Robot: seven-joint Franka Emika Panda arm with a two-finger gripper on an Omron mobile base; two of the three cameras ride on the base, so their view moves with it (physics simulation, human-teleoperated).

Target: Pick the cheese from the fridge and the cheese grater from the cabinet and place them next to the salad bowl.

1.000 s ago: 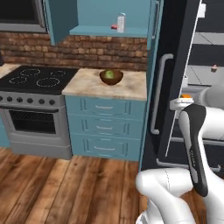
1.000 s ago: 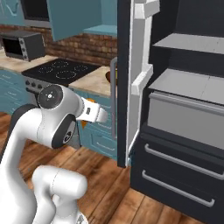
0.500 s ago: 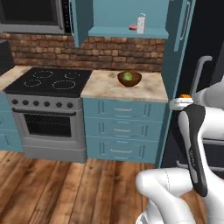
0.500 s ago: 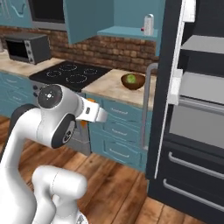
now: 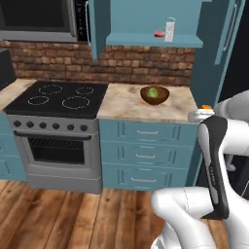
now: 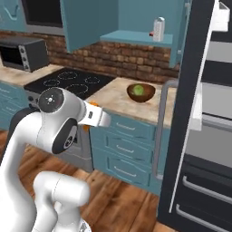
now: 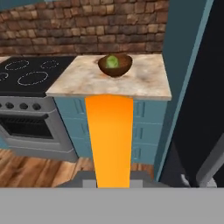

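Cheese short of counter edge

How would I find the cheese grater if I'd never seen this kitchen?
Look above the marble counter to the open teal cabinet. On its shelf stands the cheese grater, a small silver box with a loop handle on top. Beside it lies a little pinkish-red lump, flat and colourful, while the grater is tall and shiny.

One salad bowl sitting near the middle of counter's back; one cheese grater standing on cabinet shelf; one cheese showing.
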